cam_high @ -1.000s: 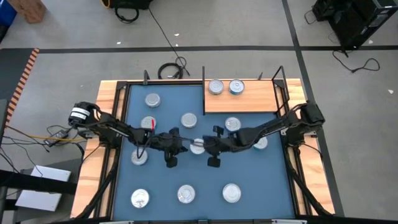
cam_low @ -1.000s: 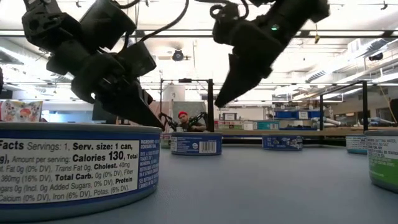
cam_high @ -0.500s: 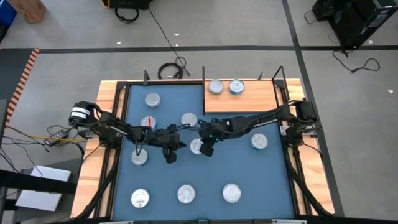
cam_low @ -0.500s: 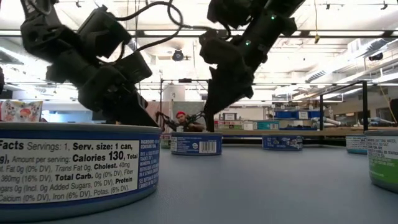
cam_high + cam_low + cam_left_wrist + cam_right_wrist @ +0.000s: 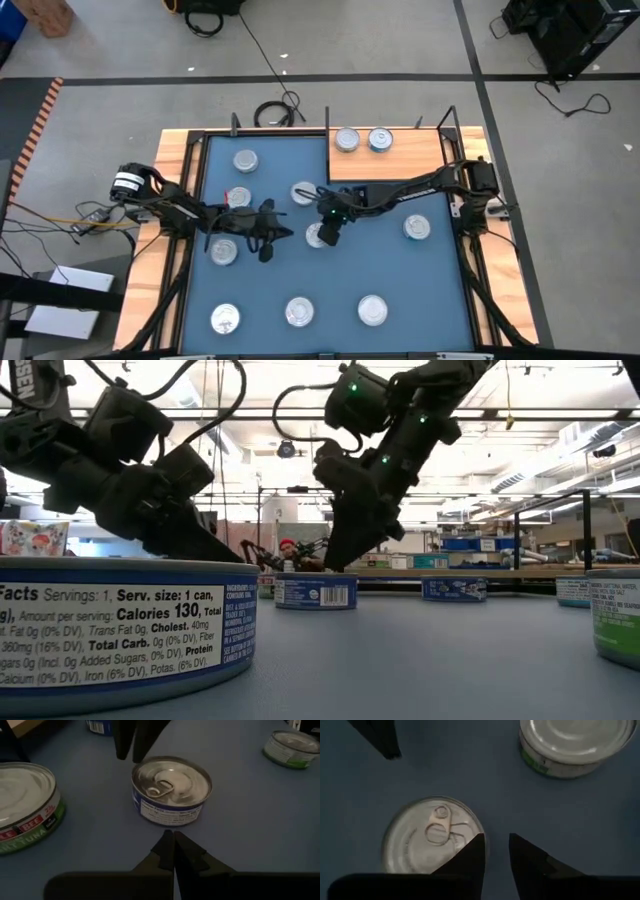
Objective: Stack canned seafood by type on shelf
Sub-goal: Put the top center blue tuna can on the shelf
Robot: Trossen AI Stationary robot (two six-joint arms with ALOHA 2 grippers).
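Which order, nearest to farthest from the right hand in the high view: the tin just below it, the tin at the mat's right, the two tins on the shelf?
From the right hand:
1. Centre tin, directly beside it.
2. Right tin, mat's right side.
3. Shelf tins, on the shelf; roughly level with the right tin, hard to call.

I see bright ceiling strip lights (image 5: pixel 560 422) backlighting both arms into silhouettes; wrist views dim, lid (image 5: pixel 172 780) glaring softly.

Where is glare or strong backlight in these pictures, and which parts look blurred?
Low view: bright ceiling lights backlight both arms into dark shapes; the nearest tin is big and soft at its edges. Left wrist view: the shiny lid of the blue-labelled tin reflects light. Right wrist view: the near fingers are blurred.
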